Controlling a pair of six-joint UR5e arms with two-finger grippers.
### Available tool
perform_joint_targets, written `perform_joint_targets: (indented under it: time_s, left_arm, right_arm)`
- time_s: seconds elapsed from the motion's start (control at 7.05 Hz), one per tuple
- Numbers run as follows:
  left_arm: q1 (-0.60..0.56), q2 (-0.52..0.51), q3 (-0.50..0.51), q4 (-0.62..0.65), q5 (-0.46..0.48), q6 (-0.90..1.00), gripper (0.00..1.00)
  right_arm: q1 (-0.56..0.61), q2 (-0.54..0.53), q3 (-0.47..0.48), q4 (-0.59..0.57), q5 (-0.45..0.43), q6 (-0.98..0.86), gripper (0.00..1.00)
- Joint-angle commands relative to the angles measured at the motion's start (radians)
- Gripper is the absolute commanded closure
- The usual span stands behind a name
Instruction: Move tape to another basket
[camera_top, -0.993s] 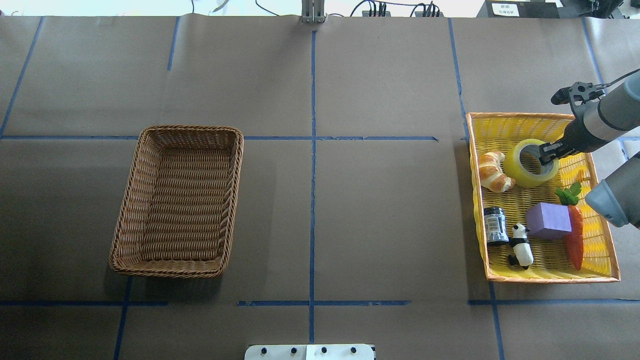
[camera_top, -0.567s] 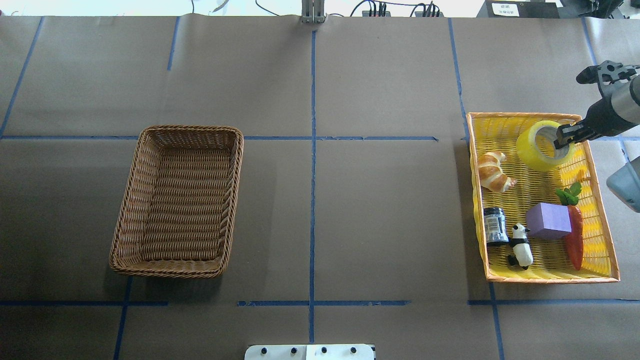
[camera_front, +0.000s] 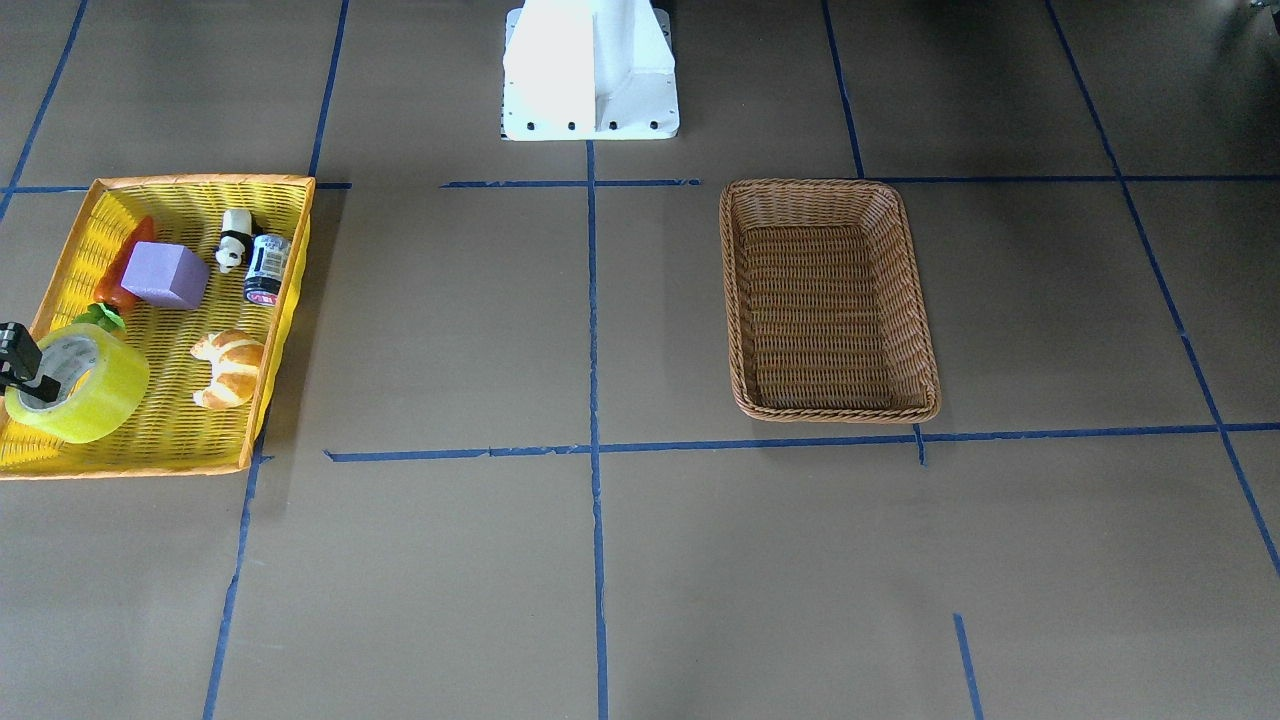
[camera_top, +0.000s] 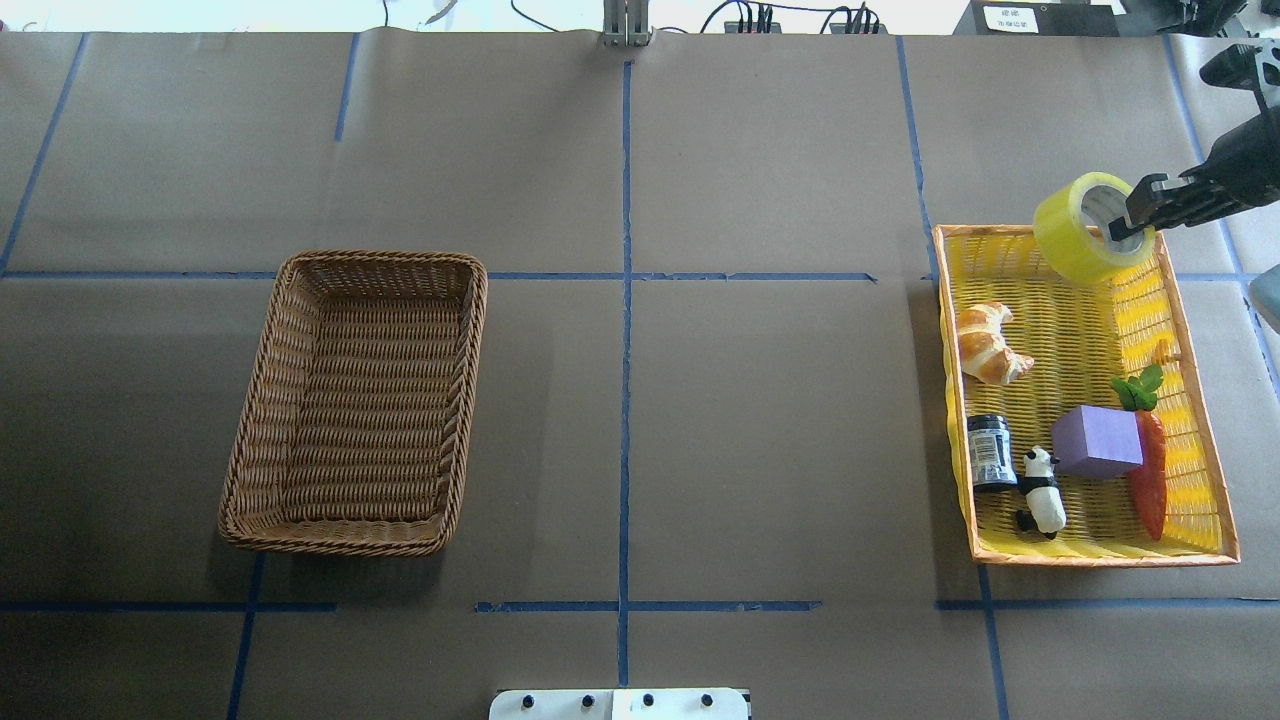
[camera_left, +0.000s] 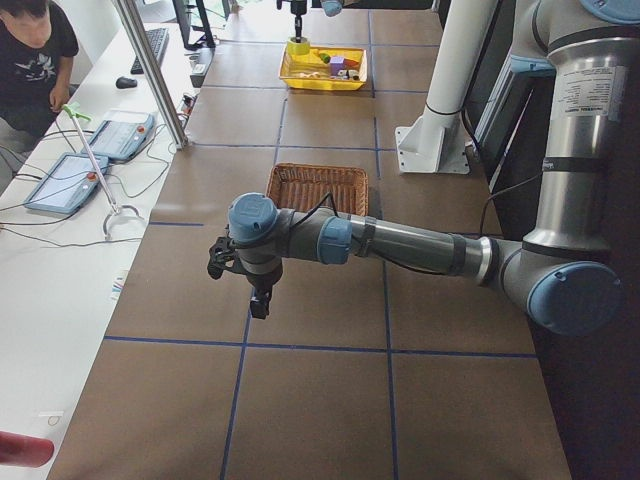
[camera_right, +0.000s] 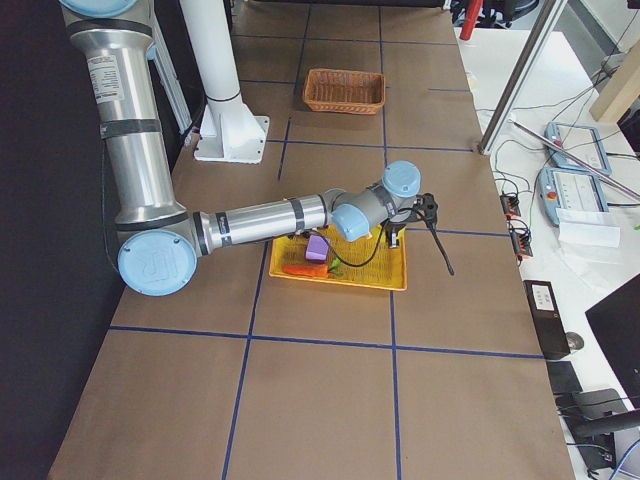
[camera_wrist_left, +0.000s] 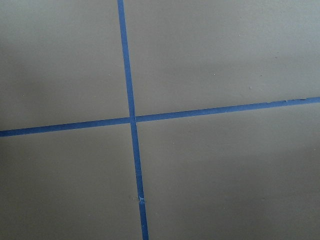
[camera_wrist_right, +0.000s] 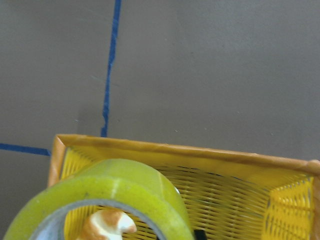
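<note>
Tape (camera_top: 1075, 238), a wide roll of translucent yellow-green film on a pale printed cardboard core, hung tilted in the air over the far corner of the yellow basket (camera_top: 1100, 553), its open core turned up toward the overhead camera. The right gripper (camera_top: 1135, 215) held it, fingers closed on the roll's wall with one finger inside the core. From the right wrist camera the roll filled the lower edge, glossy and curved, above the basket's orange rim.

The table (camera_top: 780, 400) was covered in brown paper crossed by blue lines (camera_wrist_left: 131, 119). The yellow basket sat on the robot's right side, and the brown wicker basket (camera_top: 252, 420) stood well apart on the left. Inside the yellow basket lay a purple block (camera_top: 1095, 440) beside a toy carrot (camera_top: 1150, 485), a croissant (camera_top: 985, 345), a small dark can (camera_top: 990, 452) and a panda figure (camera_top: 1040, 490) just beside the can.

The left gripper (camera_left: 258, 305) hung over bare table near the wicker basket; whether its fingers were wide or narrow could not be told.
</note>
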Motion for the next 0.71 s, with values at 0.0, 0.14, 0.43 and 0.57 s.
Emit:
perform_joint_targets:
  time_s: [0.0, 0.14, 0.43, 0.57]
  left_arm:
    - [0.000, -0.002, -0.004, -0.001, 0.000, 0.003, 0.00]
    - [0.000, -0.005, -0.006, -0.001, 0.000, 0.003, 0.00]
    - [0.000, -0.009, -0.010, -0.003, -0.003, 0.001, 0.00]
    - [0.000, -0.009, -0.007, -0.004, -0.052, 0.001, 0.00]
  right_arm:
    - [0.000, 0.043, 0.008, 0.146, 0.013, 0.173, 1.00]
    - [-0.003, 0.043, 0.008, 0.290, 0.014, 0.337, 1.00]
    - [-0.037, 0.043, 0.008, 0.524, 0.013, 0.555, 1.00]
    - [-0.037, 0.043, 0.011, 0.598, 0.014, 0.637, 1.00]
